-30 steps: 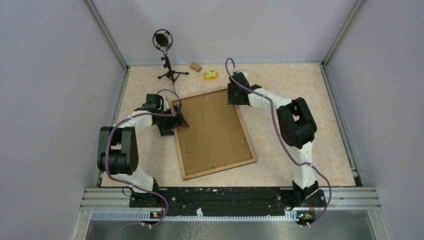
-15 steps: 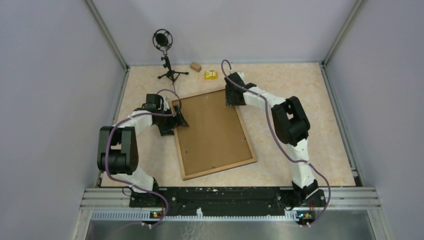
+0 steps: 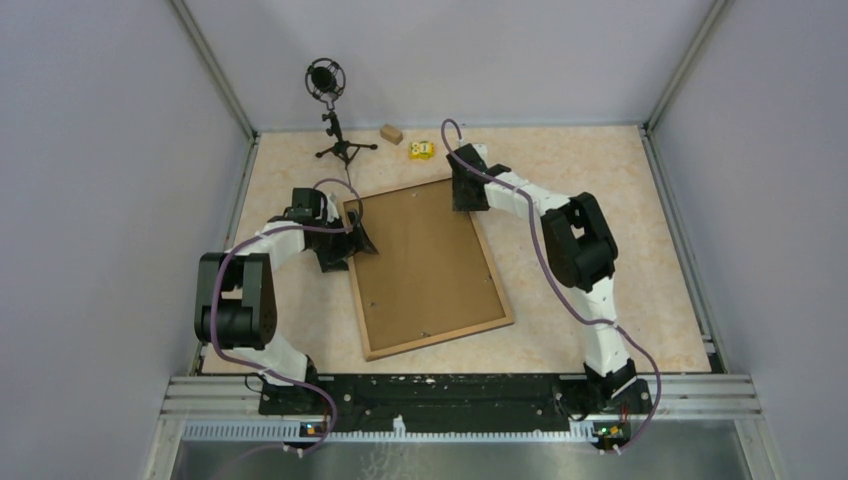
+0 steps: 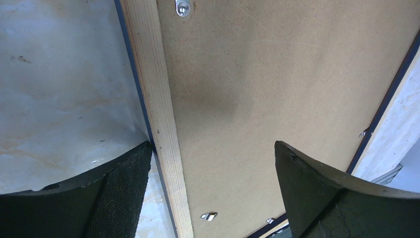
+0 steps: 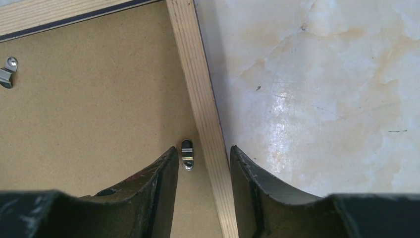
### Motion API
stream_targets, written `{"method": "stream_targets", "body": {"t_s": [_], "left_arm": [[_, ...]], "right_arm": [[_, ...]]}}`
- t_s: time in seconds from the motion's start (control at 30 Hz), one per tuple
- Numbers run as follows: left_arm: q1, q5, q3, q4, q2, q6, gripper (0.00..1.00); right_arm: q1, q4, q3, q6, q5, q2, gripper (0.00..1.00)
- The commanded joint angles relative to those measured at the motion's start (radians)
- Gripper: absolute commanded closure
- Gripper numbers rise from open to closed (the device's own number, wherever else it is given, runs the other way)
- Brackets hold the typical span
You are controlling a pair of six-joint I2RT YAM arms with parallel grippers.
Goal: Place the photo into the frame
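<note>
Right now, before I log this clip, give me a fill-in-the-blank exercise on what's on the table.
1. The board inside the frame is ___ in colour.
2. The left hand straddles the frame's rim with its jaws ___.
3. The microphone stands at the table's far ___ corner.
Missing words: brown; open; left.

One frame [image 3: 487, 262] is lying mid-picture on the bench [image 3: 600, 160], holding one brown backing board [image 3: 425, 260]. Two arms are reaching in, the left arm [image 3: 235, 300] and the right arm [image 3: 585, 250], each carrying one tool: the left tool [image 3: 355, 238] and the right tool [image 3: 465, 195]. At the upper middle, one microphone stand [image 3: 326, 80], one wooden block [image 3: 390, 133] and one yellow object [image 3: 421, 150] are standing. Two metal clips [image 5: 187, 153] are showing in the right wrist view.
</note>
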State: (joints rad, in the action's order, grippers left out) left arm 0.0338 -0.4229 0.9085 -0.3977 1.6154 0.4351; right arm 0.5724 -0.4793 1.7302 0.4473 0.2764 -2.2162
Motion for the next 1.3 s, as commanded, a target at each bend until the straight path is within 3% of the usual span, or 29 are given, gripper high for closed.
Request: {"method": "stream_targets", "body": {"t_s": [0.0,0.9,1.27], "left_arm": [[0.002,-0.04,-0.008,0.034,-0.002,-0.004,0.05],[0.001,-0.04,-0.008,0.036,-0.003,-0.004,0.05],[0.002,-0.058,-0.019,0.056,-0.025,-0.011,0.01]], "right_arm": [[0.014,-0.055,0.023,-0.002,0.017,-0.014,0.59],[0.014,-0.051,0.007,0.02,-0.024,-0.016,0.89],[-0.007,0.016,-0.083,0.046,-0.041,0.05,0.99]]}}
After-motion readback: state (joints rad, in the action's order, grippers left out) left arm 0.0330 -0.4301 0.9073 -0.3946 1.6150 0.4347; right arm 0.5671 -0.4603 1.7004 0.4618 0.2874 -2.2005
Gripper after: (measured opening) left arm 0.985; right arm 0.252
